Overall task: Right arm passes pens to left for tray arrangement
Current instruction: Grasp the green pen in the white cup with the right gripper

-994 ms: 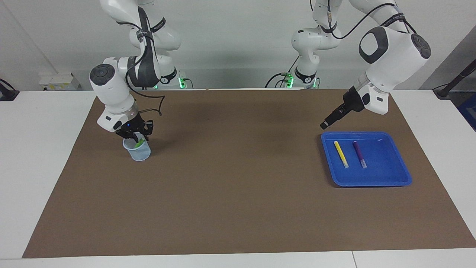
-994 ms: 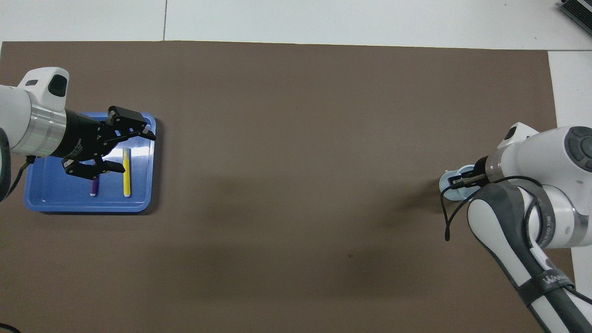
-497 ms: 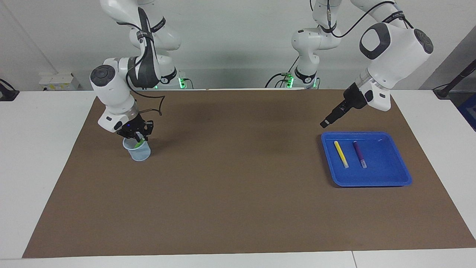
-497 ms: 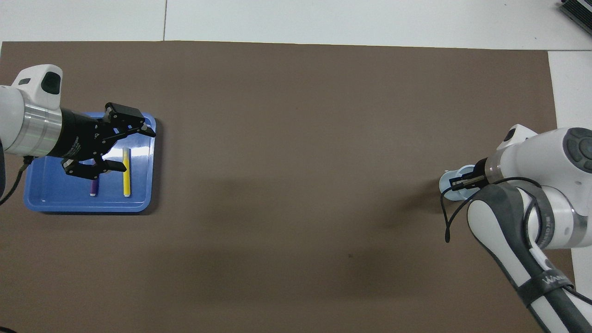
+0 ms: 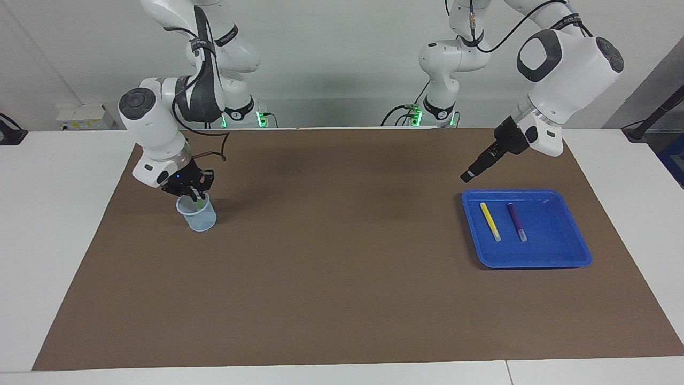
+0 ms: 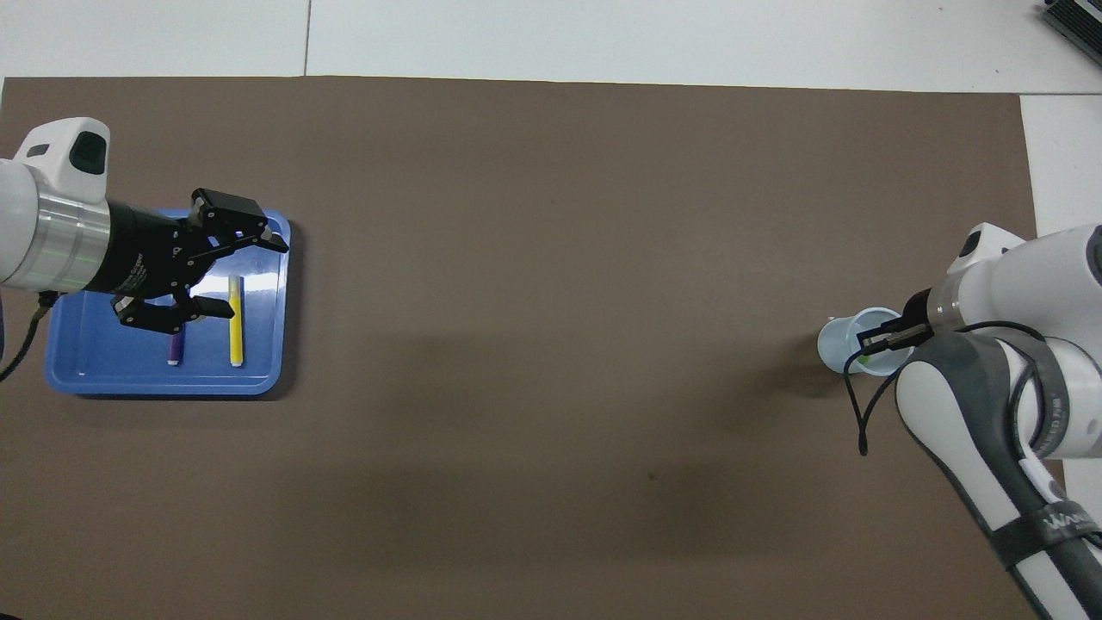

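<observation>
Right gripper (image 5: 196, 195) sits at the mouth of the pale cup (image 5: 197, 215), fingers pinched on the green pen (image 5: 199, 203), which stands near upright in the cup; a second ago those fingers were wider. Left gripper (image 6: 231, 277) hangs spread open over the blue tray (image 5: 556, 251), a little higher than before. Below it the yellow pen (image 5: 490, 221) and purple pen (image 5: 516, 221) lie side by side, roughly parallel, whitish ends pointing away from the robots.
</observation>
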Controlling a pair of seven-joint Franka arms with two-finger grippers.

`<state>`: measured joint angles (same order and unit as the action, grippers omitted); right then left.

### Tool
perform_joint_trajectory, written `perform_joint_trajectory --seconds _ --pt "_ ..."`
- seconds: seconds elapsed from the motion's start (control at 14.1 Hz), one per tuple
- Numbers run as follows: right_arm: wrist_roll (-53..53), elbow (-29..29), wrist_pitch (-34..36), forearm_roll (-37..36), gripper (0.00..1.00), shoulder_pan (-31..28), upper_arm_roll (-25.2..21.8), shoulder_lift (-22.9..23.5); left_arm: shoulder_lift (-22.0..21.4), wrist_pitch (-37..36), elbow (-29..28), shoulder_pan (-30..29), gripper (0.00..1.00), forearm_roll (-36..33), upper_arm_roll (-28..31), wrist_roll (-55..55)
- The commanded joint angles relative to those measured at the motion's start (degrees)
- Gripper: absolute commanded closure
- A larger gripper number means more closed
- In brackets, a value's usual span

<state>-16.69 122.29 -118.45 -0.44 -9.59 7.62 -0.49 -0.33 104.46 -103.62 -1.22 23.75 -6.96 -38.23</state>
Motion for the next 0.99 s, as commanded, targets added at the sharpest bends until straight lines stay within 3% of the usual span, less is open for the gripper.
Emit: perform_joint_trajectory --seconds 0.0,0.5,0.64,0.92 --pt "-2.1 -5.0 5.9 0.2 1.00 -0.7 0.5 0.3 -1.3 0.3 -1.0 -0.4 0.00 1.0 0.0 -1.0" --pt "-4.5 -23.3 21.3 -1.1 1.00 1.9 1.8 0.9 -3.0 0.1 -1.3 0.4 0.00 2.3 -0.1 -7.5" --pt "-2.0 -23.6 19.8 6.5 1.00 3.1 2.2 1.0 -3.7 0.5 -2.6 0.4 0.00 5.3 -0.1 -11.0" --pt "21.0 -22.0 14.4 16.9 1.00 7.6 2.2 0.8 -6.3 7.7 -8.6 0.5 0.00 15.3 -0.1 -19.2"
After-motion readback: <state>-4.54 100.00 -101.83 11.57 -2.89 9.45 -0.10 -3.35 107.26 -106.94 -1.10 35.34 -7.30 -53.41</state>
